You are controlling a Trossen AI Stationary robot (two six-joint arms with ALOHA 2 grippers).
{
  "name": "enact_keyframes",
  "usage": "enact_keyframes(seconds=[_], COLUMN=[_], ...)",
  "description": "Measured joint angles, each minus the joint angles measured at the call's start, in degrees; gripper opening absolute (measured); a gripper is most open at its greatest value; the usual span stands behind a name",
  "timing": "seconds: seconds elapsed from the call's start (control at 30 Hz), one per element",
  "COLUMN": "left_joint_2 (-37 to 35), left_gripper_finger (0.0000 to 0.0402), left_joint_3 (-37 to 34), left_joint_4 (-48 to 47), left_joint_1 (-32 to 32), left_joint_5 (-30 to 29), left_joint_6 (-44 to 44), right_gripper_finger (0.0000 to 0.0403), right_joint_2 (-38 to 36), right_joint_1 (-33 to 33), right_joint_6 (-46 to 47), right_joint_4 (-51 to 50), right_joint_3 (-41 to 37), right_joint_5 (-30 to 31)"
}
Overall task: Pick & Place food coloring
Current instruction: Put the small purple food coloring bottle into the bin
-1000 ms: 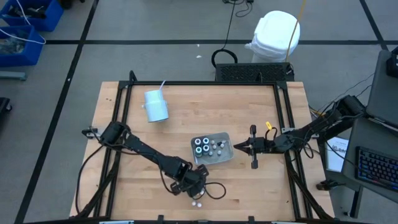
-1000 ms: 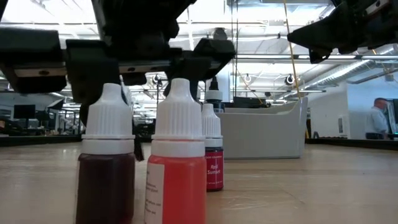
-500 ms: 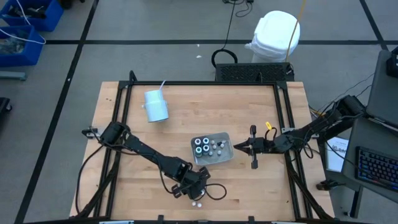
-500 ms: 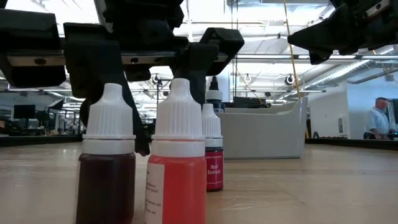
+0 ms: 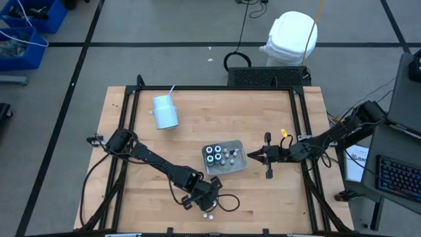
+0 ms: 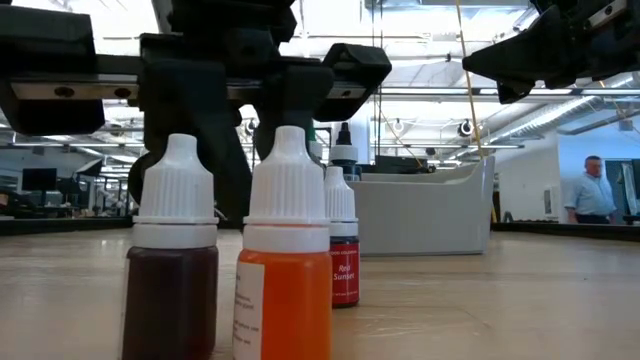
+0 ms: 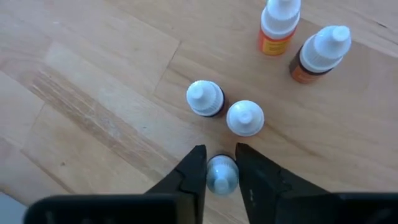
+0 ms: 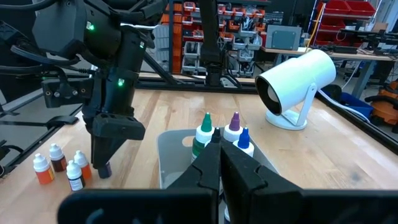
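Observation:
Several small white-capped food coloring bottles (image 7: 245,118) stand upright on the wooden table near its near edge. My left gripper (image 5: 202,197) slants down over them and is shut on one bottle (image 7: 221,174). In the low view a dark bottle (image 6: 170,270), an orange one (image 6: 285,285) and a red one (image 6: 343,262) stand in front of it. A grey tray (image 5: 238,163) at mid-table holds more bottles (image 5: 213,154). My right gripper (image 5: 250,155) hangs shut at the tray's right edge, touching nothing. My left gripper pinches the bottle's white cap (image 7: 221,167) between its two fingers (image 7: 194,171), one on each side. The fingers come from above, slanting down. The bottle stands upright with its dark body (image 8: 104,169) on the table below the fingertips.
A white cylinder with a cable stands at the table's far left. Black frame rails (image 5: 299,125) run along the table's sides. A person (image 6: 588,195) stands in the room beyond. Bare wood lies left of the near bottles.
My left gripper has shut: in the low view its two fingers have drawn together behind the front bottles, and it has taken hold of one small bottle. The arm has stayed in place and the bottles have not shifted.

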Motion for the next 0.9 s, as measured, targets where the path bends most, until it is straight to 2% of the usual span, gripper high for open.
enact_keyframes(seconds=[0.13,0.33,0.53,0.9], left_joint_2=[0.0,0.0,0.0,0.0], left_gripper_finger=[0.0065,0.0076,0.0063,0.0073], left_joint_3=[0.0,0.0,0.0,0.0], left_joint_4=[0.0,-0.3,-0.5,-0.6], left_joint_1=[-0.2,-0.9,-1.3,-1.2], left_joint_5=[-1.2,-8.9,-10.1,-11.1], left_joint_6=[0.3,0.5,2.2,1.6], right_gripper_finger=[0.0004,0.0004,0.0004,0.0004], right_joint_2=[0.0,0.0,0.0,0.0], right_joint_1=[0.0,0.0,0.0,0.0], right_joint_6=[0.0,1.0,1.3,2.9], right_joint_4=[0.0,0.0,0.0,0.0], right_joint_3=[0.0,0.0,0.0,0.0], right_joint_5=[0.0,0.0,0.0,0.0])
